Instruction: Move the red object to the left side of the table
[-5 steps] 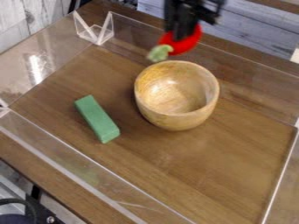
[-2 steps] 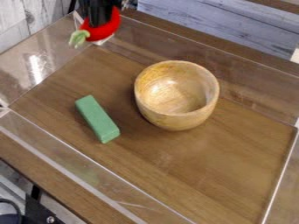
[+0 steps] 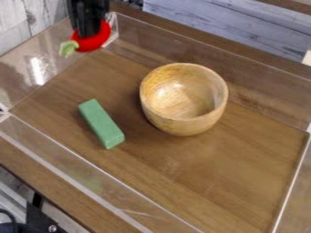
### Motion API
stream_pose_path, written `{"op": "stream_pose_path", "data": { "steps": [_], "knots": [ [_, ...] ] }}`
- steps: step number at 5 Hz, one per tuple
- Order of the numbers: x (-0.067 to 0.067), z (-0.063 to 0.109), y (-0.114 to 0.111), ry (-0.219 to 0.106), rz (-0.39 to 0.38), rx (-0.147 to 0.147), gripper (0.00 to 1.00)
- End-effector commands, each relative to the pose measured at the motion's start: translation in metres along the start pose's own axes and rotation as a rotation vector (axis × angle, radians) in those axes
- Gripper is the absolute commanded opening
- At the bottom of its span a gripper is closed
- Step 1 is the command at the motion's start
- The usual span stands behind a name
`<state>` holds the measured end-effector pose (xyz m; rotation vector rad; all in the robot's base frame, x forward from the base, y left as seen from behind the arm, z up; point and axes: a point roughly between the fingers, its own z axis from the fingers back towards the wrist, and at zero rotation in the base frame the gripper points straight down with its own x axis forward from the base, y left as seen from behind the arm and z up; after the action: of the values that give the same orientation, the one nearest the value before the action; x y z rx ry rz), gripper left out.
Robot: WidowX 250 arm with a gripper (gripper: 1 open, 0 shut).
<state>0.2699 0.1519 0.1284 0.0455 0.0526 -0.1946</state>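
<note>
The table [image 3: 219,187] is a brown wood-grain surface bordered by low clear plastic walls [image 3: 73,177]; glare runs along the near and left panels.

The wooden bowl [image 3: 184,98], taken here as the landmark, stands upright just right of the table's centre. It is round, light in colour, with its open mouth facing up. Its interior appears bare, so far as the view allows.

The green rectangular block [image 3: 102,124] lies flat on the table to the left of the bowl and slightly nearer the camera. It is set on a diagonal, its far end pointing toward the upper left. It is apart from the bowl, with bare wood showing between them.

The gripper [image 3: 90,35] enters from the top edge of the view, up and to the left of the bowl, well apart from it and beyond the block. It is dark and points downward. Its jaws are clamped on the red object [image 3: 94,38].

The red object is held at the gripper's lower end, over the far left corner of the table, near the left wall. Its small green leafy end [image 3: 68,49] sticks out to the left. Whether it touches the tabletop cannot be told from this view.
</note>
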Motion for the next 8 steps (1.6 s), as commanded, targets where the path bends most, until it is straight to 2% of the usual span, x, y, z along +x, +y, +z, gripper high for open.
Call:
{"op": "stream_pose_path", "data": {
  "steps": [1,2,3,5,6,7,8],
  "knots": [
    [0.0,-0.003,0.012,-0.041,-0.005,-0.02,0.0],
    [-0.003,-0.017,0.016,-0.047,-0.006,-0.089,0.0],
    [-0.003,-0.032,0.017,-0.058,0.016,-0.134,0.0],
    [-0.001,-0.054,0.025,-0.085,0.028,-0.183,0.0],
    [-0.001,-0.046,0.021,-0.094,0.037,-0.2,1.0],
    [-0.001,-0.037,0.018,-0.104,0.047,-0.215,1.0],
    [-0.005,-0.034,0.025,-0.108,0.086,-0.22,0.0]
  ]
}}
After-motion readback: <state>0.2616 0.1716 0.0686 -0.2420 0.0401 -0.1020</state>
